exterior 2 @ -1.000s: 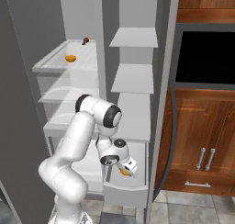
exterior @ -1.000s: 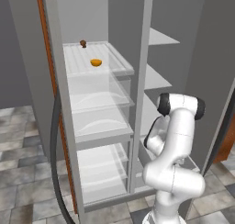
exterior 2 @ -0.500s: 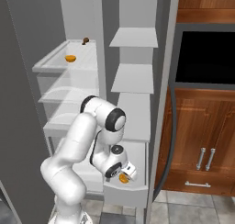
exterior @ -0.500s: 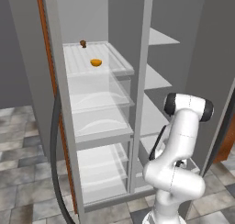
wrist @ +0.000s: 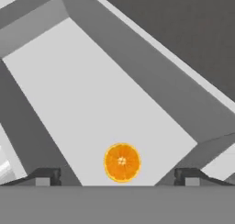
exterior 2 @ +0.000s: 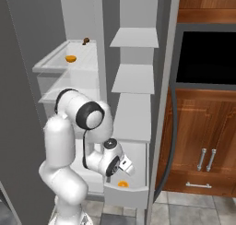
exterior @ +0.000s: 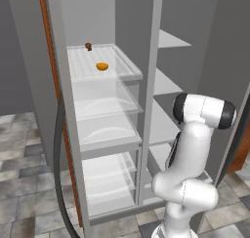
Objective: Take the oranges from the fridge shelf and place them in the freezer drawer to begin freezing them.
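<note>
One orange [wrist: 121, 162] lies cut face up on the grey floor of the freezer drawer [exterior 2: 127, 194], also seen as the orange [exterior 2: 122, 184] just behind the drawer's front wall. My gripper [exterior 2: 127, 166] hangs over it, open, and its fingertips [wrist: 43, 177] stand wide apart on either side without touching the fruit. The second orange [exterior: 102, 66] rests on the white ribbed fridge shelf [exterior: 115, 55], high on the left; from the other side this orange [exterior 2: 70, 59] sits on the same fridge shelf [exterior 2: 50, 59].
A tiny dark brown knobby object [exterior: 88, 46] sits at the back of the ribbed shelf. Clear bins [exterior: 105, 98] stack below that shelf. Plain grey shelves [exterior 2: 135, 78] rise above the drawer. A wooden cabinet [exterior 2: 203, 141] stands to the right.
The gripper has stayed at about the same height over the drawer. The orange that sat between the fingers now lies on the drawer floor, and the fingers are spread.
</note>
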